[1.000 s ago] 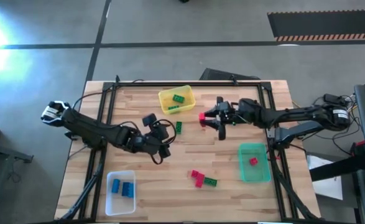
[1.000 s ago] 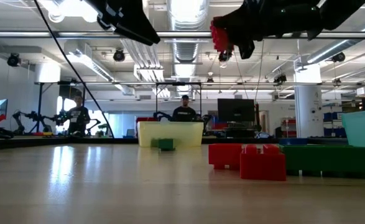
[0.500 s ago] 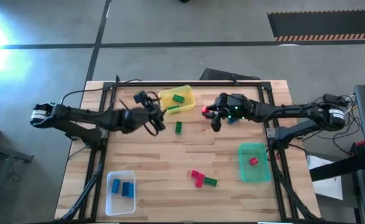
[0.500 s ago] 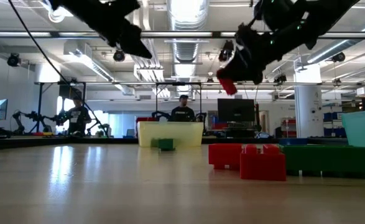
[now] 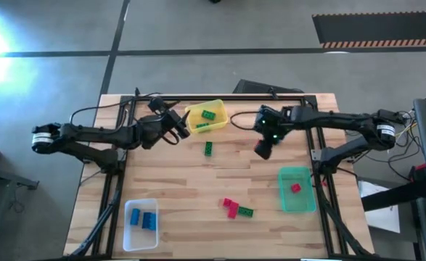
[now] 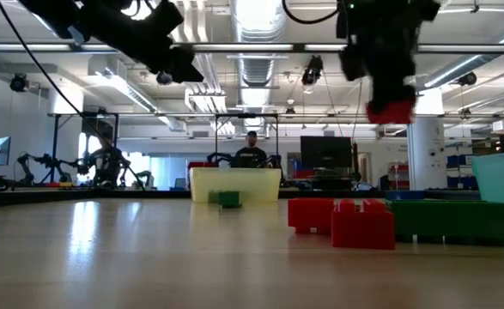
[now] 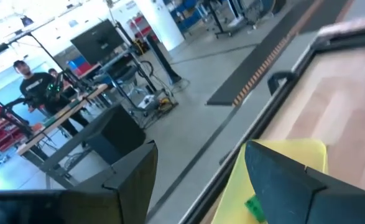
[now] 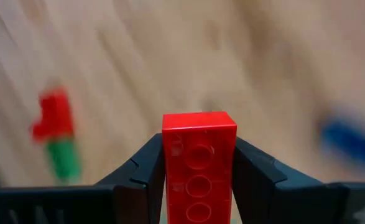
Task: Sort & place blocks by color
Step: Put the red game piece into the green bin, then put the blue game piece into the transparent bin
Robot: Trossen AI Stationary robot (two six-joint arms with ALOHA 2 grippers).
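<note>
We note the right pincer (image 8: 198,177) pinching a red block (image 8: 199,163) above the desk (image 5: 271,188) — left pincer (image 5: 175,125) spread, empty, beside the yellow bin (image 5: 195,113).

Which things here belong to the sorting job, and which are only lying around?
Job: red block in right gripper; left gripper; green block; red blocks; yellow bin, green bin, clear bin.
Just there: black mat.
</note>
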